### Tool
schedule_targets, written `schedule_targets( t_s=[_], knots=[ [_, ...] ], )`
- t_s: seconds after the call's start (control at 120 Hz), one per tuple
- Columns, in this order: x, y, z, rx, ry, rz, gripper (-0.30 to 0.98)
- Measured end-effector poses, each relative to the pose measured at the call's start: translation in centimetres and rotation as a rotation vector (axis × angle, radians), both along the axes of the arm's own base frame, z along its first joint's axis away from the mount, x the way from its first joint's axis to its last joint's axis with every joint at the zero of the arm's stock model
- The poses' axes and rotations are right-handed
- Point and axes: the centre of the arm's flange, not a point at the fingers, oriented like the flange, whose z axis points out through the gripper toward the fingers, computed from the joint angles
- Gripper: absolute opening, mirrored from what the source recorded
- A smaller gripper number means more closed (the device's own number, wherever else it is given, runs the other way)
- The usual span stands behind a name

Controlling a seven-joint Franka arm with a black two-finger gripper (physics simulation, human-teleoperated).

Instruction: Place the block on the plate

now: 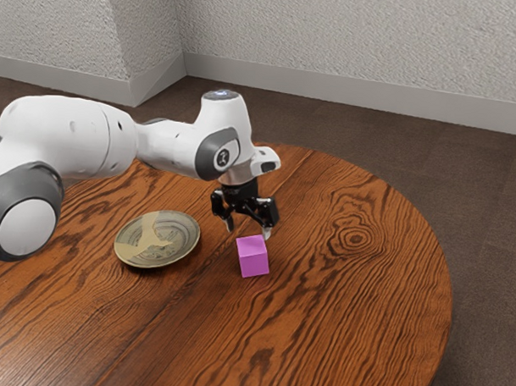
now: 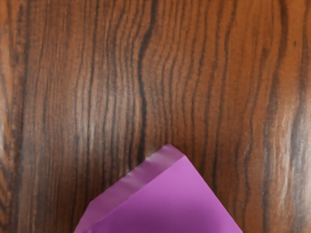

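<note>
At the middle of the exterior view, a black two-finger gripper [image 1: 248, 227] points down over a round wooden table [image 1: 365, 290], its jaws spread apart and pinching nothing. One fingertip appears right beside the top edge of a bright purple block [image 1: 253, 258]; whether the two touch cannot be told.

The block sits on the wood, off the plate, at six o'clock from the gripper. From the block, the plate [image 1: 157, 255] lies at nine o'clock, a touch toward ten, well apart from it. The plate is round and shallow, grey-green with a tan patch across it, and has no block on it.

A white robot arm [image 1: 82, 136] with dark grey joints enters at nine o'clock in the exterior view and reaches over the far side of the plate. Beyond the table are a dark brown floor [image 1: 495, 201] and, at twelve o'clock, a pale textured wall [image 1: 331, 39] with a light baseboard [image 1: 372, 94].

Seen from the hand in the wrist view, the block is close under the gripper, its flat top and one paler side visible, its edges slanting across the dark-streaked wood grain.
</note>
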Motion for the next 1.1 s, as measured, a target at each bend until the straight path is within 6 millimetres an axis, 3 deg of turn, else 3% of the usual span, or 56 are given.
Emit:
schedule_targets(
  t_s=[0.533, 0.933, 1.1],
  knots=[
    [0.7, -0.1, -5.7, -0.01, 0.05, 0.25, 0.69],
    [0.4, -0.3, -5.5, -0.012, 0.063, 0.33, 0.48],
    [0.3, -0.4, -5.7, -0.011, 0.069, 0.35, 0.47]
  ],
)
